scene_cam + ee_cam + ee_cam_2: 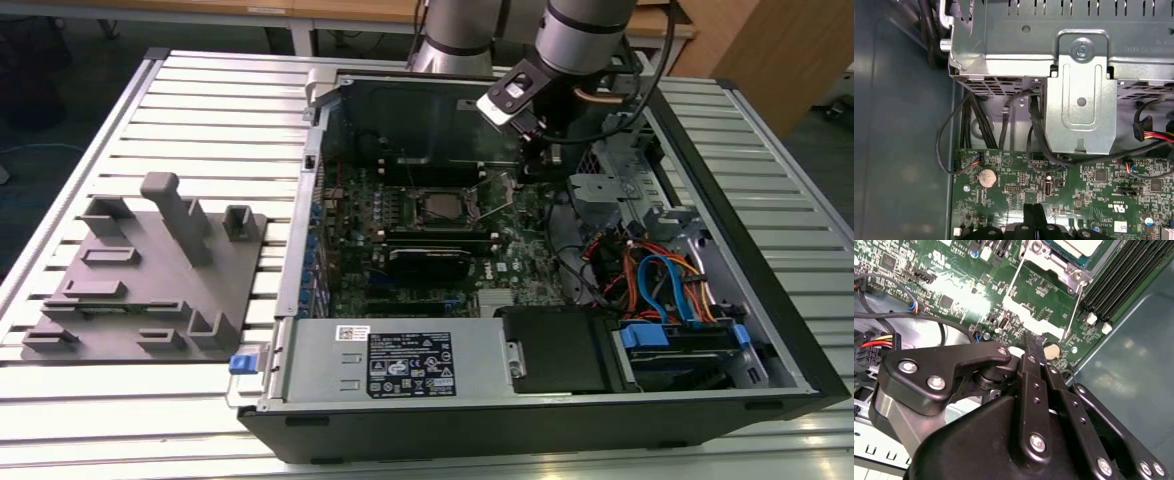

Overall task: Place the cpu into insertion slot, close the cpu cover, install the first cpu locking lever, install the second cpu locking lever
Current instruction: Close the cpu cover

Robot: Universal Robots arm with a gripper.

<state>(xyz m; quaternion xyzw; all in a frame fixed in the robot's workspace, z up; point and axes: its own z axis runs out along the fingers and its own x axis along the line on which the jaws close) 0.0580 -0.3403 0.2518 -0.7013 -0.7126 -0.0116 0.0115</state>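
Note:
The insertion slot [408,206] sits mid-board in the open computer case. In the second wrist view the cpu [1074,245] shows its silver face inside the slot, with the cpu cover [1054,261] lying as a metal frame around it. Two thin wire locking levers [1013,282] [1075,307] stick out from the slot toward my gripper [1030,342]. The gripper is shut with nothing between its black fingers. It hovers low over the green board, a short way from the slot toward the exterior view's right [537,158], beside a coin battery [987,177].
A silver drive cage [1079,100] with dangling cables stands just past the board edge. Long black memory slots [1124,280] run beside the socket. A black card [427,262] and the power supply [400,365] lie nearer the front. A grey fixture [147,270] rests on the table.

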